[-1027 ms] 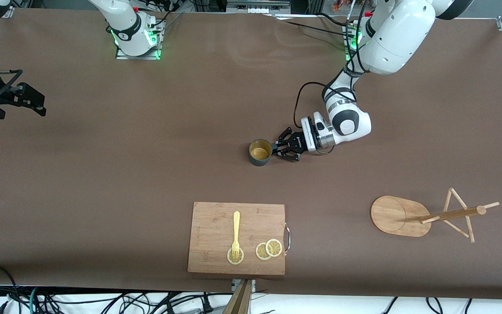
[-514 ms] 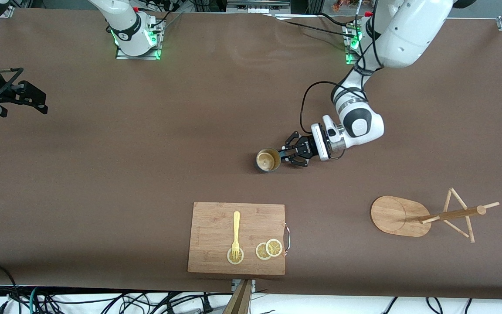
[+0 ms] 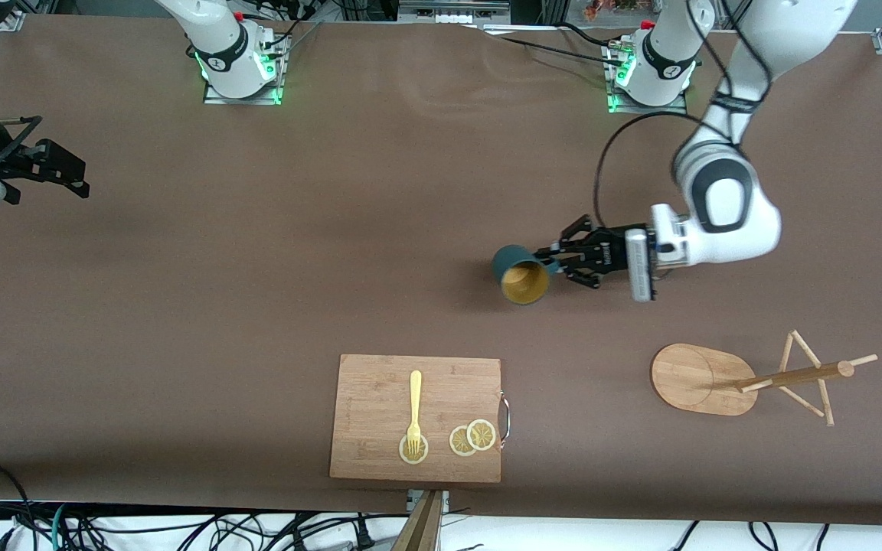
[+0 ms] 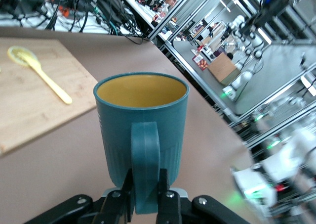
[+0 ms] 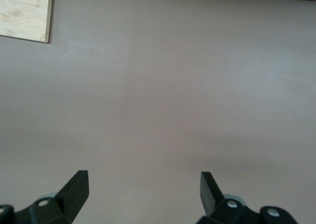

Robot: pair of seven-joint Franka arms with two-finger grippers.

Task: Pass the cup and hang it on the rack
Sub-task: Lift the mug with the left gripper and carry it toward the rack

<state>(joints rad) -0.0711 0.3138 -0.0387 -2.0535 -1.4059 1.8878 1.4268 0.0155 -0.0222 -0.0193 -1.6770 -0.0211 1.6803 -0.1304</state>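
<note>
The dark teal cup (image 3: 521, 275) with its ochre inside hangs in the air over bare table, tipped so its mouth faces the front camera. My left gripper (image 3: 556, 264) is shut on its handle. In the left wrist view the fingers (image 4: 165, 187) clamp the handle of the cup (image 4: 142, 130) from both sides. The bamboo rack (image 3: 697, 379) stands toward the left arm's end of the table, nearer the front camera, with its post and pegs (image 3: 793, 375) over the table. My right gripper (image 3: 66, 176) waits open and empty at the right arm's end, over bare table (image 5: 143, 182).
A bamboo cutting board (image 3: 414, 417) with a metal handle lies near the front edge, carrying a yellow fork (image 3: 414, 409) and lemon slices (image 3: 472, 438). The board also shows in the left wrist view (image 4: 29, 100) and its corner in the right wrist view (image 5: 24, 11).
My left gripper has lifted the cup off the table and carried it toward the left arm's end, tipping its mouth toward the front camera. The right arm has barely moved.
</note>
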